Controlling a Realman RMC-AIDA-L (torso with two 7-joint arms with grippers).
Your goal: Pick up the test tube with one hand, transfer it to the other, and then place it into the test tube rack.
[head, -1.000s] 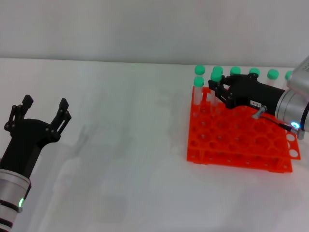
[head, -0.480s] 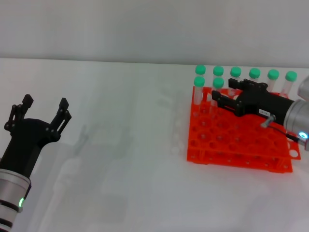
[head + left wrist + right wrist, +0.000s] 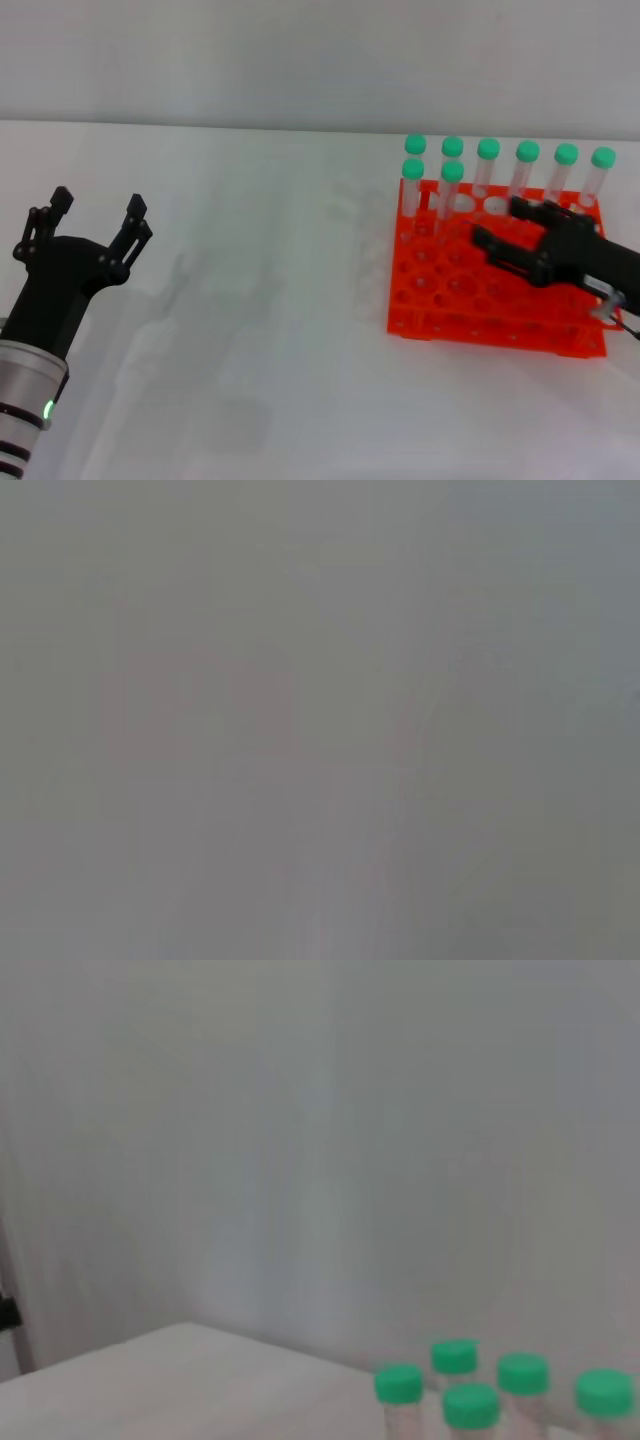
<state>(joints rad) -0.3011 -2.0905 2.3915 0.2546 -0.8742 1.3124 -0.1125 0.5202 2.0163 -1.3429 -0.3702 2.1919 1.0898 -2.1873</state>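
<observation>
The orange test tube rack [image 3: 470,302] stands on the white table at the right. Several green-capped test tubes stand upright in its back rows. One of them [image 3: 452,190] stands in the second row, closest to my right gripper [image 3: 498,224]. That black gripper hovers over the rack's right half, open and empty, a little apart from the tubes. My left gripper [image 3: 92,215] is open and empty at the far left, well away from the rack. Green caps [image 3: 471,1405] show in the right wrist view. The left wrist view shows only blank grey.
A second tube [image 3: 413,185] stands in the second row at the rack's left corner. The rack's front rows hold open holes. The bare white table [image 3: 260,300] stretches between the two arms, and a pale wall runs behind.
My right gripper has let go of the second-row tube and drawn back to the right and toward the front of the rack. The tube stays upright. The left arm has barely shifted.
</observation>
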